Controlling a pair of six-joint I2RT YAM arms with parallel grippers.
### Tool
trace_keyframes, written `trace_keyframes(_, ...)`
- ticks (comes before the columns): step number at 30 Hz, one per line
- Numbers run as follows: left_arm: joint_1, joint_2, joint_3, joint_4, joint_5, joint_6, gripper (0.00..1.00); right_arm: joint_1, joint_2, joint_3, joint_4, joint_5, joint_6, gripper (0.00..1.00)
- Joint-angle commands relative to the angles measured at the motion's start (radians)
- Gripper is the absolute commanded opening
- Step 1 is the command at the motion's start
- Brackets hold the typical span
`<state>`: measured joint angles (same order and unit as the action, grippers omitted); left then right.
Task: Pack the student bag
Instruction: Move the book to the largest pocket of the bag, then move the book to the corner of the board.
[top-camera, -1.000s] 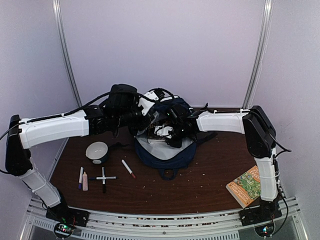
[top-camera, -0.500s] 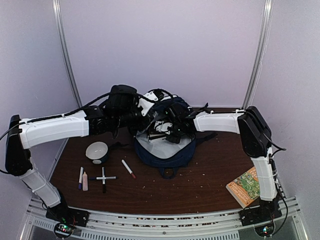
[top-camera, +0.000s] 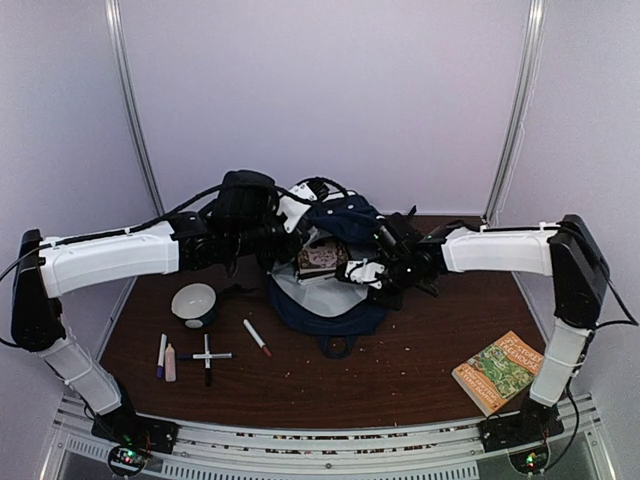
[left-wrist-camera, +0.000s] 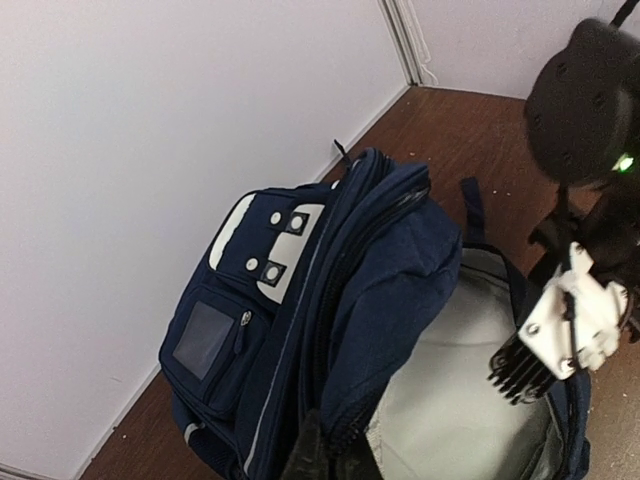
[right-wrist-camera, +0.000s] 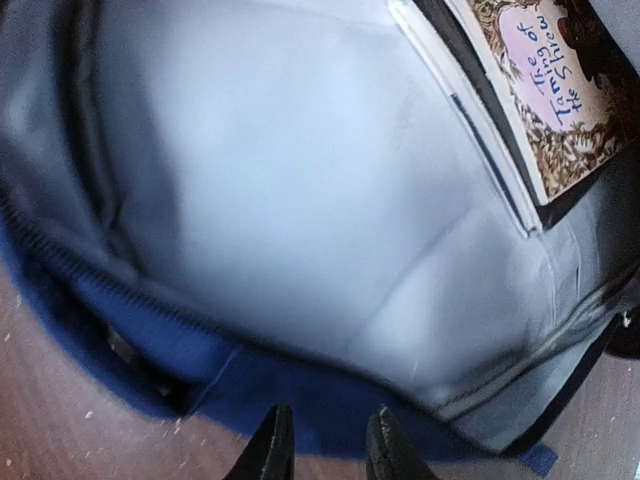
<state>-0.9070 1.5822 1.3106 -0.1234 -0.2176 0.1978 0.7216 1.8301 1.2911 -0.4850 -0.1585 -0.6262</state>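
Observation:
The student bag (top-camera: 330, 300) lies open in the middle of the table, navy blue with light grey lining (right-wrist-camera: 300, 180). My left gripper (top-camera: 296, 238) holds its upper flap up, shut on the zipper edge (left-wrist-camera: 335, 455). A book titled "The Taming of the Shrew" (right-wrist-camera: 545, 90) lies inside the bag against the lining (top-camera: 322, 258). My right gripper (top-camera: 350, 272) hovers over the bag's right side. In the right wrist view it (right-wrist-camera: 328, 450) is open over the bag's blue rim with nothing between its fingers.
A second book (top-camera: 497, 370) lies at the front right of the table. A white bowl (top-camera: 195, 303) stands at the left. Markers (top-camera: 257, 337) and pens (top-camera: 207, 357) lie in front of the bowl. The back wall is close behind the bag.
My right gripper has opened and drawn back to the right out of the bag, leaving the book inside. Its arm has swung out to the right. The left arm has not moved.

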Motion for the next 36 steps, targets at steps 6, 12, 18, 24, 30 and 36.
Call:
trace_keyframes(6, -0.003, 0.079, -0.004, 0.118, 0.118, -0.099, 0.00, -0.104, -0.340, -0.279, -0.196, -0.065, 0.023, 0.29)
trace_keyframes(12, -0.003, 0.136, -0.023, 0.115, 0.175, -0.131, 0.00, -0.358, -0.512, -0.373, -0.373, -0.054, -0.069, 0.34)
trace_keyframes(18, -0.003, 0.183, -0.035, 0.105, 0.217, -0.151, 0.00, -0.546, -0.677, -0.474, -0.526, 0.022, -0.264, 0.43)
trace_keyframes(24, -0.003, 0.216, -0.031, 0.093, 0.249, -0.159, 0.00, -0.571, -0.877, -0.644, -0.620, 0.186, -0.504, 0.58)
trace_keyframes(30, -0.003, 0.226, -0.018, 0.084, 0.249, -0.159, 0.00, -0.570, -0.965, -0.761, -0.681, 0.302, -0.658, 0.71)
trace_keyframes(36, -0.004, 0.235, -0.004, 0.066, 0.260, -0.159, 0.00, -0.568, -1.010, -0.821, -0.676, 0.366, -0.758, 0.79)
